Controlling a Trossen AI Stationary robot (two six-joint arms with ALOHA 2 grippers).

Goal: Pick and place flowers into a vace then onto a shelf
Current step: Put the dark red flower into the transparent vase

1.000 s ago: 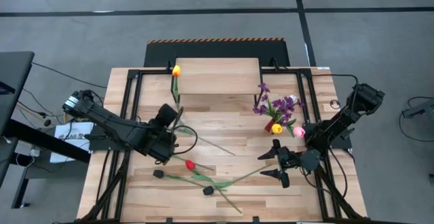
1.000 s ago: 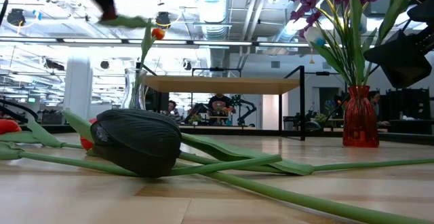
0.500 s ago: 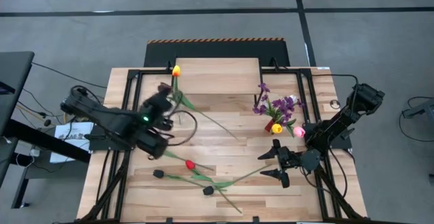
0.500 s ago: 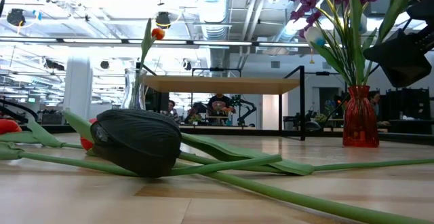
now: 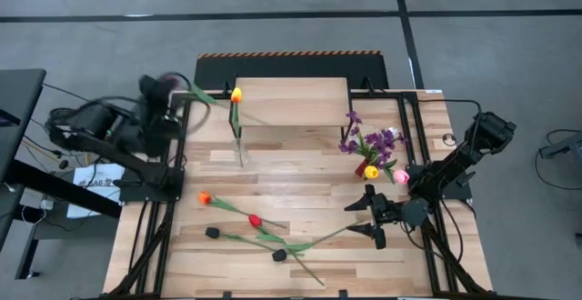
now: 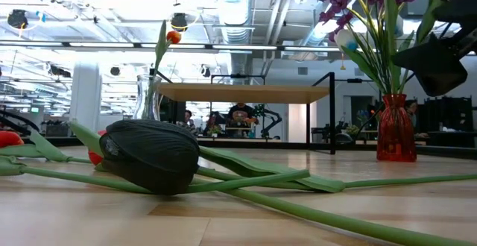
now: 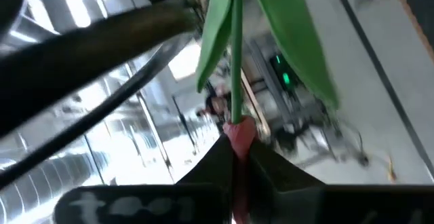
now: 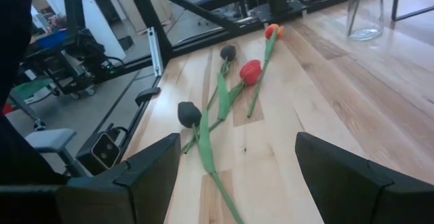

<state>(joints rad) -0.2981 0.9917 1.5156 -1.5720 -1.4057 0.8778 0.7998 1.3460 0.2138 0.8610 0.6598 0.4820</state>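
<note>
My left gripper [image 5: 169, 85] is raised beyond the table's far left corner and is shut on a green-stemmed flower [image 5: 227, 105]. That flower's stem and leaf [image 7: 234, 54] stretch away from the fingers, toward the light-wood shelf [image 5: 291, 102]. A clear vase [image 5: 239, 151] stands before the shelf's left end and holds a yellow-orange flower [image 5: 236, 94]. A red vase [image 5: 366, 170] holds purple sprigs, a yellow flower and a pink one. Orange [image 5: 204, 197], red [image 5: 255, 220] and two black flowers [image 5: 212, 233] lie flat on the near table. My right gripper [image 5: 359, 218] hovers open near the red vase. My left gripper pinches the flower between its two fingers at a pink-red part [image 7: 239, 130] at the stem's end, seemingly the head. The stem [image 7: 235, 68] runs straight out past the fingertips, along them. The flower is lifted clear of the table, roughly level, pointing toward the shelf.
The shelf stands on thin black legs at the table's far middle [image 6: 246, 92]. A black flower head [image 6: 149, 155] lies close before the low camera, with stems crossing the near table [image 8: 203, 142]. Bare wood shows between the two vases [image 5: 300, 168].
My left gripper has risen and swung from the table's left middle toward the far left corner, keeping shut on the flower. The flower went with it and its stem now points toward the shelf. The orange flower on the table has come into sight where the arm was.
</note>
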